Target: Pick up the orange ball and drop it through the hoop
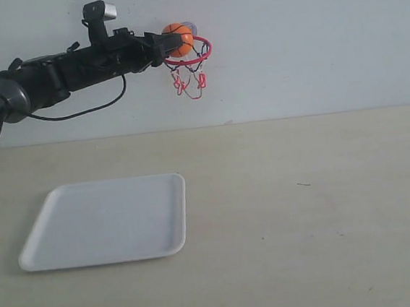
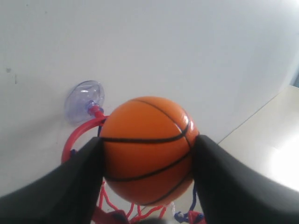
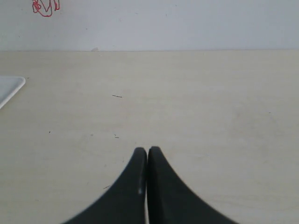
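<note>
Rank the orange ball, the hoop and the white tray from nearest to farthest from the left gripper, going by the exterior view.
1. The orange ball: gripped between the fingers of the left gripper.
2. The hoop: its red ring is right beneath the ball, reaching slightly beyond it.
3. The white tray: far below, on the left part of the table.

Plain white wall (image 1: 310,42) w/ beige tabletop (image 1: 308,245)
</note>
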You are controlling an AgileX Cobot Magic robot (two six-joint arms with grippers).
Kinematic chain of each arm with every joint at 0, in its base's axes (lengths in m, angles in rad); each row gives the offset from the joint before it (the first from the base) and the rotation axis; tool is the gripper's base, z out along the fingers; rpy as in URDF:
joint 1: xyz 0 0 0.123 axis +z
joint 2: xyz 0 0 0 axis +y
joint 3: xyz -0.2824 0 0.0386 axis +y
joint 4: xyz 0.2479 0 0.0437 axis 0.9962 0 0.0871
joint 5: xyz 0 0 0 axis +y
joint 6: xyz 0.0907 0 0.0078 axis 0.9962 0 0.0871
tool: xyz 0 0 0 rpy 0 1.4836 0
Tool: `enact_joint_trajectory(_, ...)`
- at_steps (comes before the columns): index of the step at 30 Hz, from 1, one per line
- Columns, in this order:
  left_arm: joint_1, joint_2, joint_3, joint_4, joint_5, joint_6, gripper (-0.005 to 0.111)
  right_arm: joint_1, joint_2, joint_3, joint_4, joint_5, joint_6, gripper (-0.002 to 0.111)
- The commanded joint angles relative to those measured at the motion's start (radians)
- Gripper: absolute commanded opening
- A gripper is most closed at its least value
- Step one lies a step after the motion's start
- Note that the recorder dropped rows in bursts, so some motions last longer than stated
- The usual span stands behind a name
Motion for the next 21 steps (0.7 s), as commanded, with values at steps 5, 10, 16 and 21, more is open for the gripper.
enact_joint_trajectory(5, -0.003, -0.009, -0.007, 0.002, -0.017, -0.006, 0.011, 0.001, -0.004, -0.001, -0.001, -0.004, 0.0, -0.001)
enact_joint_trajectory(10, -0.003, -0.011, -0.007, 0.002, -0.014, -0.029, 0.039, 0.001, -0.004, -0.001, -0.001, -0.004, 0.0, -0.001)
enact_joint_trajectory(16, -0.003, -0.028, -0.007, 0.0, -0.012, -0.029, 0.061, 0.001, -0.004, -0.001, -0.001, -0.004, 0.0, -0.001)
enact_joint_trajectory(21, -0.003, -0.072, -0.007, 0.016, -0.012, -0.029, 0.049, 0.001, -0.004, -0.001, -0.001, -0.004, 0.0, -0.001)
